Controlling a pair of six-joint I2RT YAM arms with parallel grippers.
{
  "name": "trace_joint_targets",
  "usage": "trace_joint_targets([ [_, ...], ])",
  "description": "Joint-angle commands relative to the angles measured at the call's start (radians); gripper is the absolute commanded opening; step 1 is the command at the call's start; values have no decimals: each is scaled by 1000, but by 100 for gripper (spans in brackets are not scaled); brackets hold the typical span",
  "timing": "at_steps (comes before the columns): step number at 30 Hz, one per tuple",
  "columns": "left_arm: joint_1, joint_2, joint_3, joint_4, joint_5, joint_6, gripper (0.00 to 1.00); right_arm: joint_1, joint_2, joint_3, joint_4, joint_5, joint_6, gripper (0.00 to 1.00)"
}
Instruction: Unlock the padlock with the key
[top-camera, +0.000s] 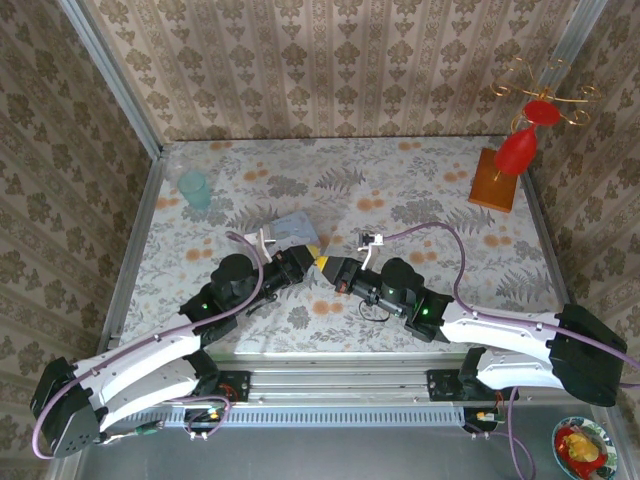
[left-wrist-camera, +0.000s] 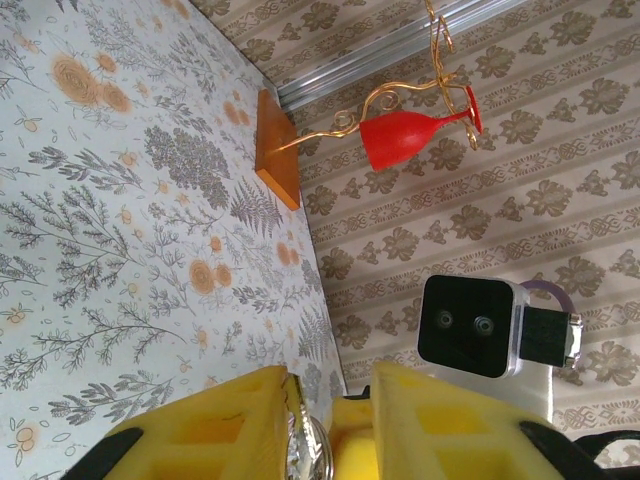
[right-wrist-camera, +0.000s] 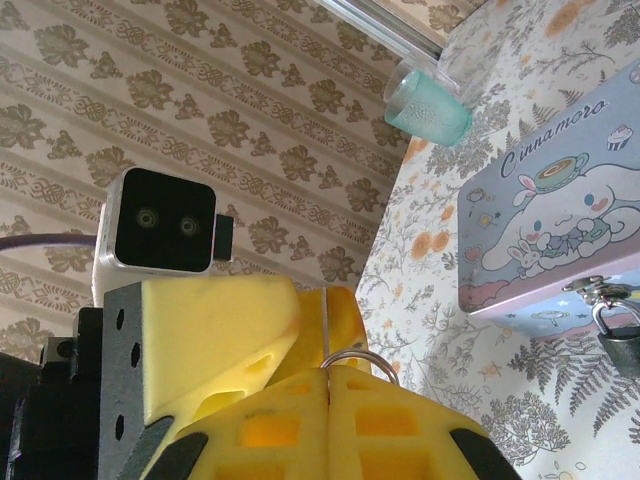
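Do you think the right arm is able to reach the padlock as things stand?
Probably, but not straight away. The padlock hangs from the tin with bare table before it, yet the right end effector is shut on a key ring, tip to tip with the left end effector.

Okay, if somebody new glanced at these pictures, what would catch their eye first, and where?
The left gripper and right gripper meet tip to tip in the middle, a metal ring peeking from the right one's closed yellow jaws. Just beyond lies a pale blue cartoon tin, a small dark padlock hanging at its clasp. A red glass perches on a gold-wire stand in the far right corner.
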Motion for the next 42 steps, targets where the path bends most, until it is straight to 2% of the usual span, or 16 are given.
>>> trace_joint_targets([
  [1,1,1,30,14,18,1,24,6,-15,32,-17,3,-15,0],
  [14,-1,17,35,7,-3,-3,0,5,-25,32,-34,15,-19,0],
  [16,-1,17,38,-6,-15,-4,0,4,-34,33,-48,23,-19,1],
  [17,-1,15,39,-12,-22,1,0,3,-42,32,-61,31,-19,9],
  [20,-8,4,47,-45,-62,17,0,0,-69,14,-68,64,-5,42],
  [21,-10,1,47,-45,-73,22,0,-1,-76,3,-61,76,7,48],
  [23,-15,-5,52,-43,-86,37,0,-4,-83,-16,-24,81,24,52],
  [30,-34,13,69,-15,-83,59,0,-4,-60,8,-8,40,52,52],
  [37,-59,20,73,28,-81,40,0,-16,-40,5,21,13,75,38],
  [42,-65,25,79,32,-82,35,0,-21,-17,16,50,-37,92,34],
])
